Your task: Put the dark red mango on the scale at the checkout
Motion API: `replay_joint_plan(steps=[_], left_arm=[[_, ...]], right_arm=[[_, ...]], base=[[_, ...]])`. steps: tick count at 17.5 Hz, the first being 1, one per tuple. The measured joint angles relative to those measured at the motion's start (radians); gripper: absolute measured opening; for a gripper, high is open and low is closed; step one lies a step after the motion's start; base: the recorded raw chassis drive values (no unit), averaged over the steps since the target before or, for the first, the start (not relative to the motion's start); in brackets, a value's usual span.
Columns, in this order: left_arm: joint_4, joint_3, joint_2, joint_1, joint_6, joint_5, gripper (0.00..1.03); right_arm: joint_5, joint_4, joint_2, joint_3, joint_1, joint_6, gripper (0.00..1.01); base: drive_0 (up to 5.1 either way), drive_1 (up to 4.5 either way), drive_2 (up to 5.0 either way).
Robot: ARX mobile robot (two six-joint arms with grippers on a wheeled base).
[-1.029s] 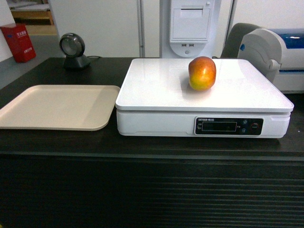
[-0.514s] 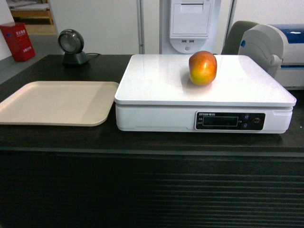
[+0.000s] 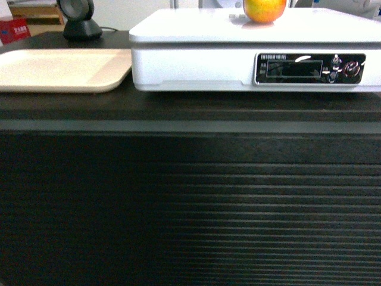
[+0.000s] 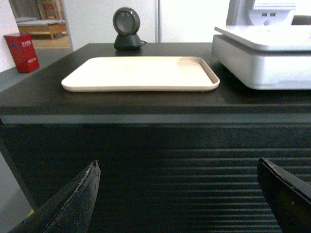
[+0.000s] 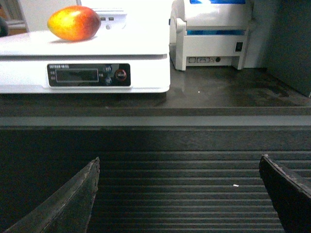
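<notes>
The red and yellow mango (image 5: 73, 22) lies on the glossy white platter of the scale (image 5: 141, 43); in the head view only the mango's lower part (image 3: 265, 11) shows at the top edge, above the scale (image 3: 196, 65). The scale stands on the dark checkout (image 3: 190, 196) with its ribbed front. My left gripper (image 4: 179, 167) is open, low in front of the ribbed front, holding nothing. My right gripper (image 5: 179, 162) is open too, below the counter edge, well short of the mango. Neither gripper shows in the head view.
A flat beige tray (image 4: 141, 73) lies left of the scale. A black round scanner (image 4: 127, 28) stands behind it. A white printer (image 5: 211, 34) sits right of the scale. A red box (image 4: 22, 51) stands on the floor at far left.
The head view has dropped and come closer: the counter's ribbed front now fills most of it, and the scale and mango have slid to the top edge. The mango stays on the platter.
</notes>
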Motion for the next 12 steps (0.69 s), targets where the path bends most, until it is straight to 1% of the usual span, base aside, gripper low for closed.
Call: replay_joint_plan(steps=[12], left_arm=[[0.0, 0.0, 0.0, 0.0, 0.001, 0.001, 0.98]], right_arm=[[0.0, 0.0, 0.0, 0.0, 0.0, 0.0, 0.98]], base=[[0.0, 0.0, 0.0]])
